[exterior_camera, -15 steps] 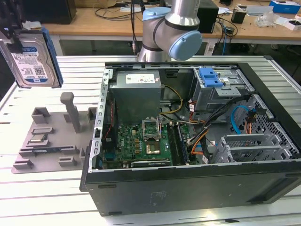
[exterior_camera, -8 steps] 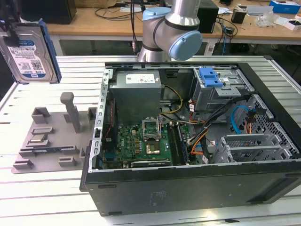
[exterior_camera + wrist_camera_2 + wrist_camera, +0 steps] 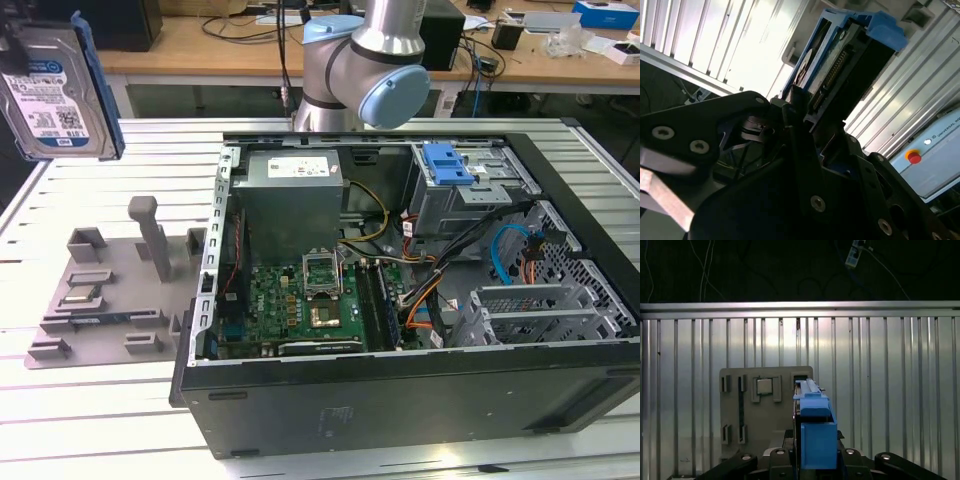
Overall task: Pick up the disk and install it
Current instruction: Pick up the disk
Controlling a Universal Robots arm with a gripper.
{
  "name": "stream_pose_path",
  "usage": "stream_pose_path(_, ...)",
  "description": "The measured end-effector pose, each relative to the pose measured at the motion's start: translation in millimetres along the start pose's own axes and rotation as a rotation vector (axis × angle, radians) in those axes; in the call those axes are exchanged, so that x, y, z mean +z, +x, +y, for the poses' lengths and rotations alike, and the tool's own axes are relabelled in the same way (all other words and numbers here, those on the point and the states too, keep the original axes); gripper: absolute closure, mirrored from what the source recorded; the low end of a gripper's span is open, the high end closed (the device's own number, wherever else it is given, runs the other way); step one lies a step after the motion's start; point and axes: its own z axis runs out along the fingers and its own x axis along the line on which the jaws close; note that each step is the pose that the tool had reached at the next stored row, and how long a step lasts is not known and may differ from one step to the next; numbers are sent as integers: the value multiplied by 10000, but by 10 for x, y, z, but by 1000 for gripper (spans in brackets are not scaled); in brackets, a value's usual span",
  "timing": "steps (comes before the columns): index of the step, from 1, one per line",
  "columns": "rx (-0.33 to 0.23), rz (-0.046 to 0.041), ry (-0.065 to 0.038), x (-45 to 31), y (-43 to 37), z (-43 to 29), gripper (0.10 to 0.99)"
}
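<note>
The disk (image 3: 52,98) hangs high over the table at the exterior view's far left, label facing the camera, with a blue rail along its side. A dark part of my gripper (image 3: 14,40) shows at its upper edge. In the first wrist view the disk (image 3: 812,427) stands edge-on between the gripper (image 3: 812,462) fingers, above the grey fixture plate (image 3: 767,405). In the second wrist view the gripper (image 3: 807,117) is shut on the disk (image 3: 840,65), whose connector edge and blue rails point away from the wrist.
An open computer case (image 3: 400,400) lies on the slatted table, with a grey power supply box (image 3: 290,195), a motherboard (image 3: 300,300) and a drive cage with a blue tab (image 3: 447,165). The grey fixture plate (image 3: 110,285) lies at its left. The arm base (image 3: 360,60) stands behind.
</note>
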Motion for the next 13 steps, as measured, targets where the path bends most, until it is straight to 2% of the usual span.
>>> stream_pose_path(6,0,0,0,-167,-1,7,722)
stream_pose_path(13,0,0,0,-314,-1,12,722)
